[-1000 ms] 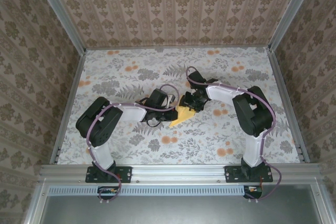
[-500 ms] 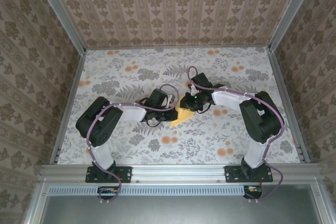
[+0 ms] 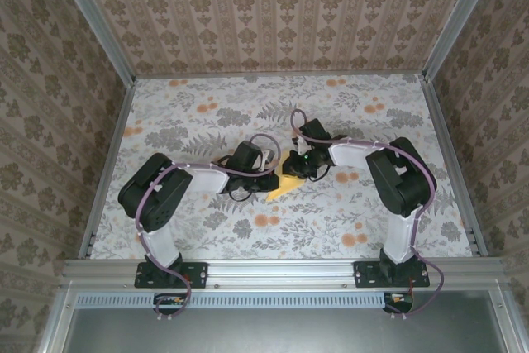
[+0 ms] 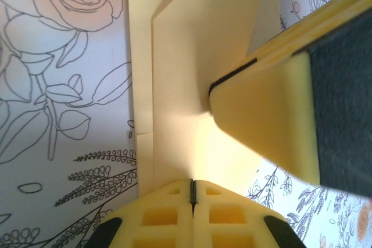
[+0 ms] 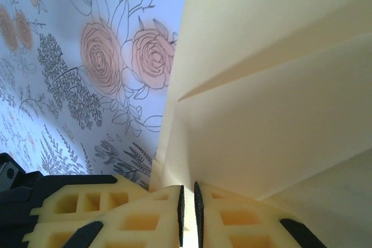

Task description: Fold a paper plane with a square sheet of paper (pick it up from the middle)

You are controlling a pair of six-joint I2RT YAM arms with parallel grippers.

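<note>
Pale-yellow sheet of paper [image 3: 279,189], partly folded, sits at the middle of the floral table [image 3: 207,113]. The left gripper [image 4: 192,193], jaws pressed together, pinches one edge. The right gripper [image 5: 188,201] nips the opposite side, probably steadying the layers for a crease.

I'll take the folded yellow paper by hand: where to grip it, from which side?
Probably pinch the folded paper at its bare near corner, from the near side: it is thin, and the left gripper and right gripper clamp its far part.
</note>
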